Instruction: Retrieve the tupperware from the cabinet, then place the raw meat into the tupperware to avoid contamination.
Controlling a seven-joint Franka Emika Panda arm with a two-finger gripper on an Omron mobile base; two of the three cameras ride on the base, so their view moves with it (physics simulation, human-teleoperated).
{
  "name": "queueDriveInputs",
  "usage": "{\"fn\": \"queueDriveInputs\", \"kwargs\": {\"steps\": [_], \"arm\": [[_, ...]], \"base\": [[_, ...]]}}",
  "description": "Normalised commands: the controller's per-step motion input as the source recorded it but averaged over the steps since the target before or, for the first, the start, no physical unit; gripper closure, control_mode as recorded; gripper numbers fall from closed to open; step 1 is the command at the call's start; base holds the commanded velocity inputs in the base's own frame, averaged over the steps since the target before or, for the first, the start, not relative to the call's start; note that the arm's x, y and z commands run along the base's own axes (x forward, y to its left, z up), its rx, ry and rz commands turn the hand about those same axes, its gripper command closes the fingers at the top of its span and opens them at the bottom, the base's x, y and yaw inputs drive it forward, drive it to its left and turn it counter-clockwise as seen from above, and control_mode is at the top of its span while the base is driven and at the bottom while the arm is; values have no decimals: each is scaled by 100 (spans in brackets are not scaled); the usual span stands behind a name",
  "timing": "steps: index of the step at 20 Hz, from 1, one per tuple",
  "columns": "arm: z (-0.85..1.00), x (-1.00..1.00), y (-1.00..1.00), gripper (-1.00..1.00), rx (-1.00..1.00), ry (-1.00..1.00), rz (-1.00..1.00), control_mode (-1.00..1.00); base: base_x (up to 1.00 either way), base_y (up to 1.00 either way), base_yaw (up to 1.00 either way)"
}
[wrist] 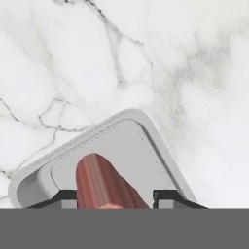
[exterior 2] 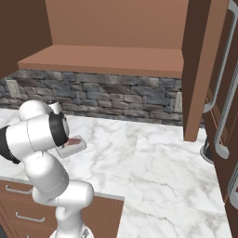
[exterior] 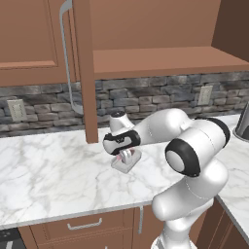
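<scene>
One step is left, by the look of it: the meat is held between the claw tips, jaws closed on it, just above the container; container sits on the marble counter, centre-left of left base view, w/ cabinet open above. Next move, as judged: lower a bit, open jaws so meat drops inside the rim, not across it. No brands, labels or writing can be read.
</scene>
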Motion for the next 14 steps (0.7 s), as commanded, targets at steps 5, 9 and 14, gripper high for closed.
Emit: {"fn": "queueDriveInputs", "kwargs": {"steps": [5, 9, 14], "arm": [[0, 4, 6, -100, 0, 0, 1, -100], [0, 0, 1, -100, 0, 0, 0, -100], [0, 2, 0, -100, 0, 0, 0, -100]], "base": [[0, 0, 0], [0, 0, 0], [0, 0, 0]]}}
